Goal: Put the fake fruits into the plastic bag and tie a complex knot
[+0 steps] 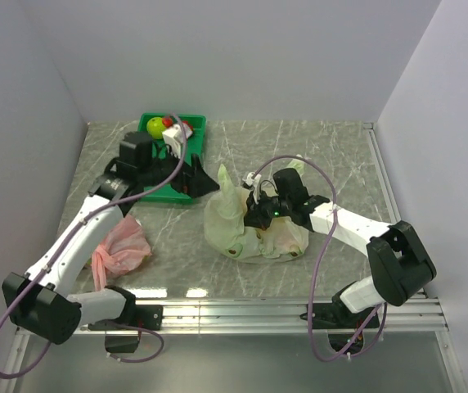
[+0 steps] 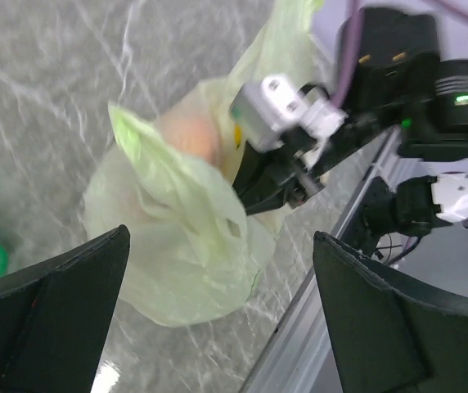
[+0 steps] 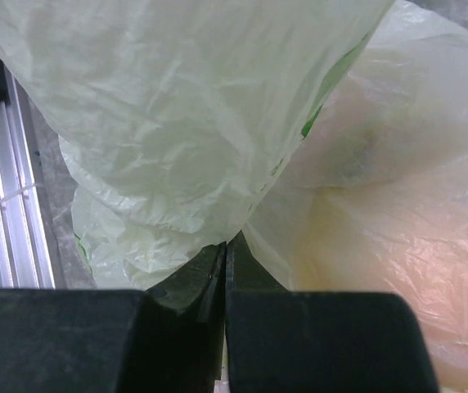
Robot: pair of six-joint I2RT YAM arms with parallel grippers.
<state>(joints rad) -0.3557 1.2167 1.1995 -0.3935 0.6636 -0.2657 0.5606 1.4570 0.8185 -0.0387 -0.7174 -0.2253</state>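
The left gripper (image 2: 218, 246) hangs over the table with its fingers spread wide and nothing between them. Beyond them sits the plastic bag (image 1: 234, 225), slumped in the middle of the marble top with one corner sticking up. On the other side the right gripper (image 3: 226, 246) has its fingers pressed together on a fold of the pale green film, pinching the bag near its upper edge.

So where does the job stand? Partly loaded, by the look of it. A peach (image 2: 189, 135) glows orange-pink through the plastic, and the bag bulges as if more sits beside it (how many pieces, the film hides). But the green tray (image 1: 197, 121) at the back left is not cleared: a green apple (image 1: 155, 126) and a small red fruit (image 1: 168, 123) lie in it. The pink bag (image 1: 119, 250) lies near the left arm, no part of this.

No knot shows anywhere, so the remaining fruit and all the tying are yet to do.
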